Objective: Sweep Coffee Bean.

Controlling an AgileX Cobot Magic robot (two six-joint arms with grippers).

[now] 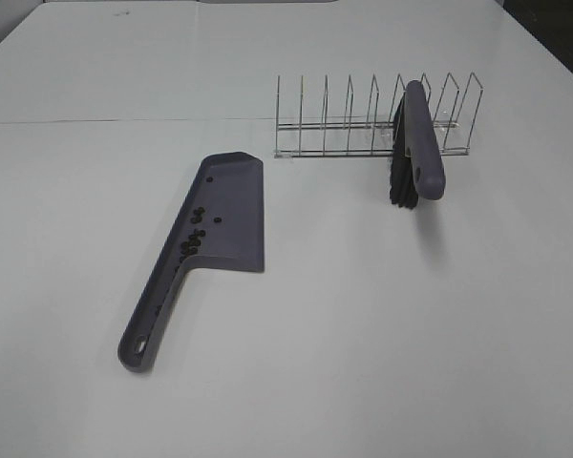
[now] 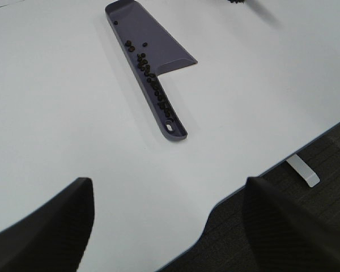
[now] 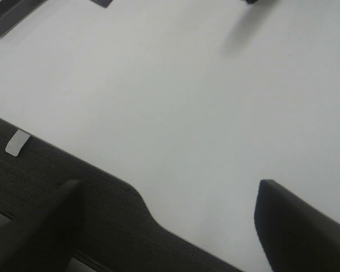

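White table (image 1: 382, 334). A wire rack (image 1: 363, 119) stands at the back, my brush (image 1: 418, 143) leaning in it. The grey-purple dustpan (image 1: 231, 205) lies flat, coffee beans (image 2: 147, 68) strung along its inner edge. My left gripper (image 2: 167, 226) and right gripper (image 3: 167, 226) gape wide, holding nothing.

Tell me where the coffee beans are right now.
In the exterior high view, the coffee beans lie inside the dustpan, left of centre on the table, bunched along its left wall and into the handle channel.
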